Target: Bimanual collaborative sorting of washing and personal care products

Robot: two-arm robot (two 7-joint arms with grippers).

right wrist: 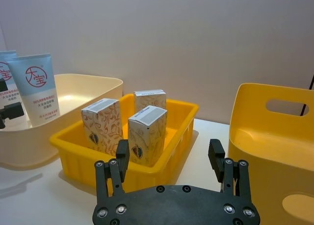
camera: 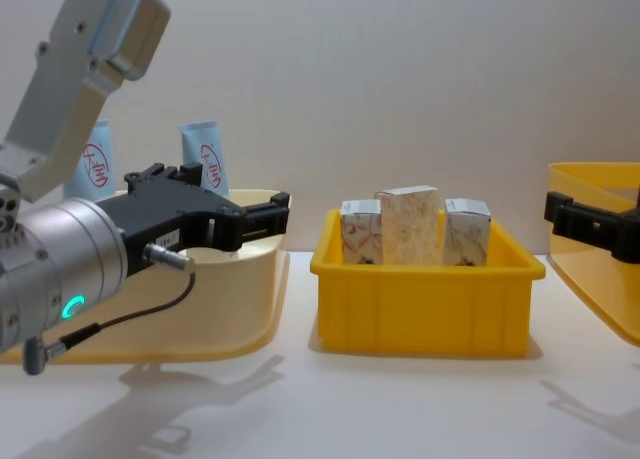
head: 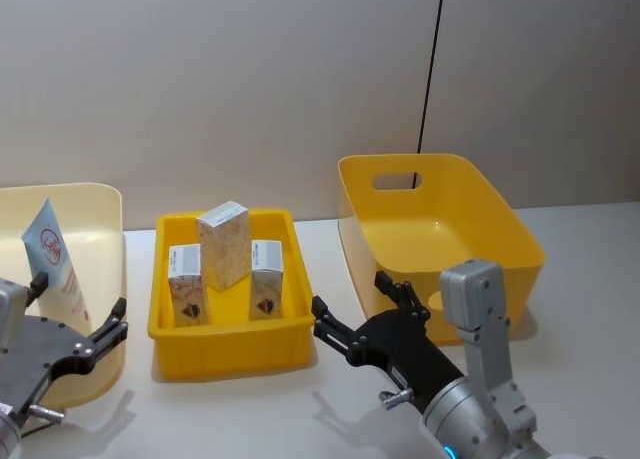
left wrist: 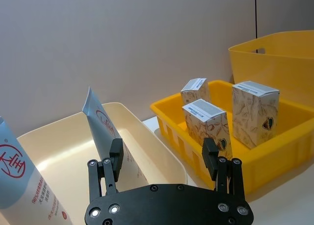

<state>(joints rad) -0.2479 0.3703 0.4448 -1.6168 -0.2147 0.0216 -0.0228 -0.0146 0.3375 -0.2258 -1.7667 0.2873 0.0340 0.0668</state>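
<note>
Head view: left gripper (head: 80, 299) and right gripper (head: 350, 291), both spread empty, flank the tray (head: 230, 331) of cartons (head: 223, 244).

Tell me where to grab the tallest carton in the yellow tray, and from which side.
Take the tallest carton by its upper part, coming down from above. It stands upright, its top clear of the two shorter cartons flanking it and of the walls of the yellow tray, which likely block a low side approach.

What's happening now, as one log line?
left gripper: open, by cream bin | right gripper: open, near yellow tray | cartons: three in tray | tubes: in cream bin
</note>
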